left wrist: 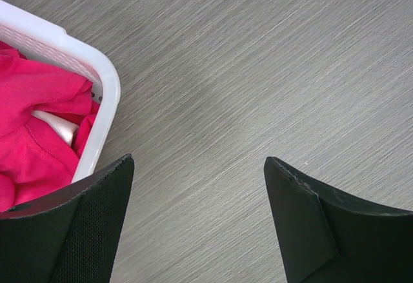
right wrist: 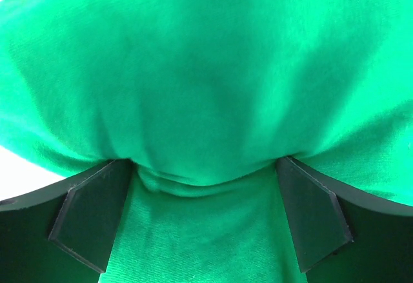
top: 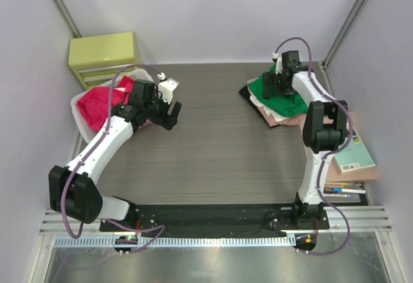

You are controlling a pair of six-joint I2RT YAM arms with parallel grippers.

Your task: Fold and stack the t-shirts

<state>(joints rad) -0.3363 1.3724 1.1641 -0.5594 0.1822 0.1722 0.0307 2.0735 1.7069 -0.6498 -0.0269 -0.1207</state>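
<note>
Cloth soft and limp: at upper right, green t-shirt (top: 287, 106) bulges into wide-spread right gripper (right wrist: 203, 164), probably best pinched at that fold; left gripper (left wrist: 199, 160) gapes empty.

2 grippers: L gripper (left wrist: 197, 164), R gripper (right wrist: 206, 167). 1 white basket (left wrist: 111, 96), 1 yellow drawer unit (top: 103, 54), 1 teal book (top: 353, 157). Stacked: 1 green shirt (top: 277, 97), 1 white shirt, 1 black shirt (top: 247, 93), 1 pale pink shirt (top: 284, 119). Red shirts (top: 97, 102) in basket, qty unclear.

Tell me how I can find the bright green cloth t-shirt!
Look at the far right corner of the grey wood-grain table, where a small pile of folded cloth shirts lies. The bright green t-shirt is the top one, under the right arm's black gripper; the shirts beneath are white, pale pink and black.
</note>
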